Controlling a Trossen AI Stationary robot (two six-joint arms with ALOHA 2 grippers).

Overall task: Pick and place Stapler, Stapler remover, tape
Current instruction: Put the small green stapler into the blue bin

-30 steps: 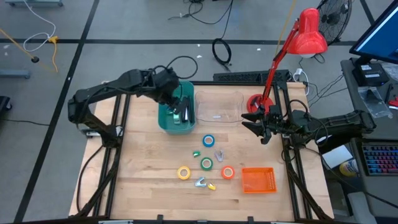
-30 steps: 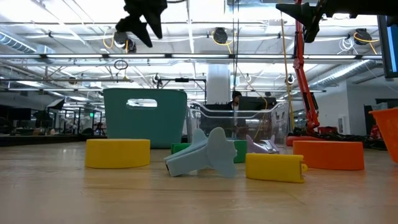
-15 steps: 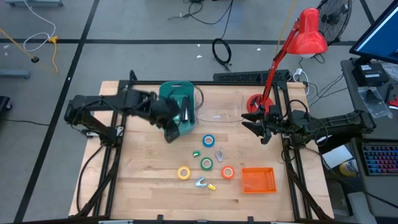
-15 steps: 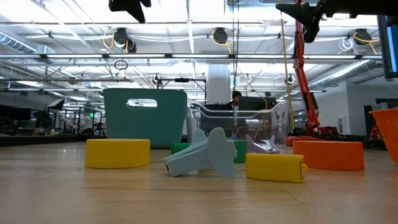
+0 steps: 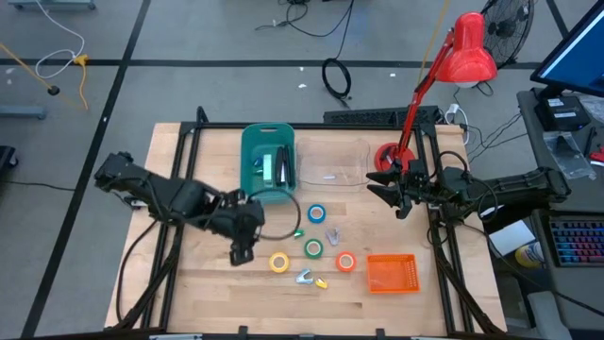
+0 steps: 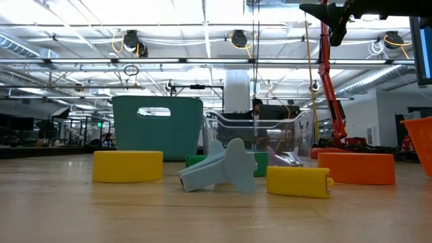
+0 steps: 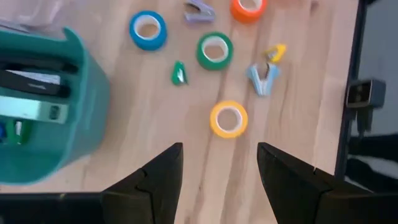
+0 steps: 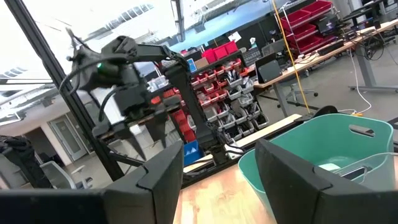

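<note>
Left gripper [image 5: 238, 253], lower left of centre in high view, jaws apart, empty, just left of yellow tape [image 5: 278, 262]; right gripper [image 5: 394, 195], right of centre, jaws apart, empty, waiting. Tapes at frame centre: blue [image 5: 316, 214], green [image 5: 313, 248], orange [image 5: 345, 262]; removers scattered between, one blue-grey [image 5: 304, 277]. Teal bin [image 5: 255, 179], upper centre, staplers inside. Orange basket [image 5: 391, 273], lower right. Risk: descent beside yellow roll, finger nudging it into blue-grey remover; off-centre pinch, roll slipping free.
</note>
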